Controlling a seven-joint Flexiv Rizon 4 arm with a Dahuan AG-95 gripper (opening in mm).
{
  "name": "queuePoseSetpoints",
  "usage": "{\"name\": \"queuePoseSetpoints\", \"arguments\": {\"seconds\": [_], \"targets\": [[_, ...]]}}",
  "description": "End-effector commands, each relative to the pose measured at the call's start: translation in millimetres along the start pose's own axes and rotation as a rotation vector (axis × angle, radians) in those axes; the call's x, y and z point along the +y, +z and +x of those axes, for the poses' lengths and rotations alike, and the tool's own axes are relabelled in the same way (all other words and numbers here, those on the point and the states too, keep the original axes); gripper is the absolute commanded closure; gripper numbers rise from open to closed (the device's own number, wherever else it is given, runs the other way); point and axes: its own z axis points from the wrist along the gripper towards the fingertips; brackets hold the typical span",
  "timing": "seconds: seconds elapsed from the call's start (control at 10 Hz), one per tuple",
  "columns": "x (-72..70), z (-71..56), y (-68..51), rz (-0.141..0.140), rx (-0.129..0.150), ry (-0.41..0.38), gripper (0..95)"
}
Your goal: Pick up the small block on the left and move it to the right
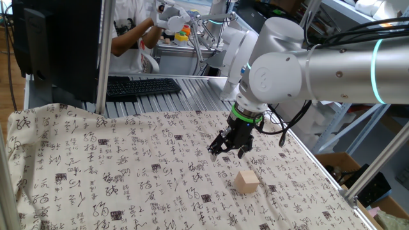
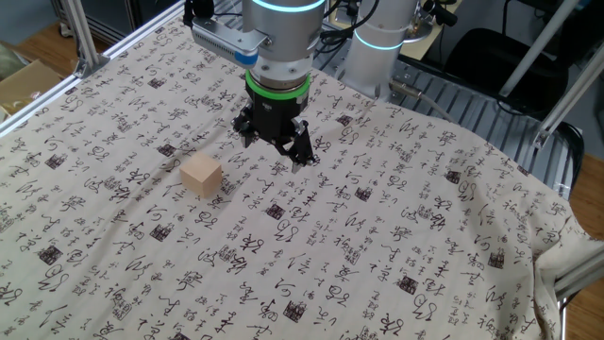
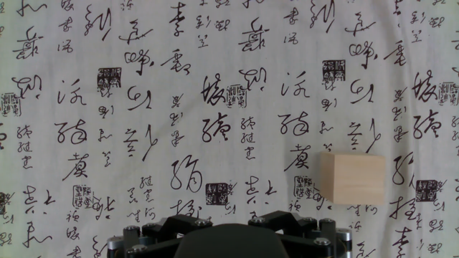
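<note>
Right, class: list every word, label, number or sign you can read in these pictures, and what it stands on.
Tablecloth: printed all over with brush-script characters and small square seals; too cursive to read.
Small block: blank, no marks.
Gripper: no legible label.

The Flexiv Rizon arm (image 1: 319,64) is showing smooth, rounded silver-grey shells, with a bulbous joint housing bearing a small round cap at its centre. A glowing cyan ring (image 1: 378,71) is circling the long forearm segment, and similar cyan bands are lighting the links in the other fixed view. A bright green ring (image 2: 277,90) is sitting between the pale wrist and the black hand section below it. Black cables (image 1: 291,124) are looping beside the wrist. The gripper (image 2: 275,142) is appearing matt black and angular, and in the hand view its dark rounded body is carrying small silver screw heads (image 3: 130,232) along its edge.
</note>
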Motion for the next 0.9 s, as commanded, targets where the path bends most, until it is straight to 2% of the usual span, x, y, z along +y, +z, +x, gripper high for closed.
{"name": "queuePoseSetpoints", "arguments": {"seconds": [0.1,0.2,0.5,0.9], "targets": [[0.1,0.1,0.1,-0.119,0.024,0.329,95.0],[0.2,0.1,0.3,-0.165,0.031,0.347,95.0],[0.3,0.0,0.4,-0.160,0.032,0.339,95.0],[0.5,-0.2,0.6,-0.139,0.037,0.333,95.0]]}}
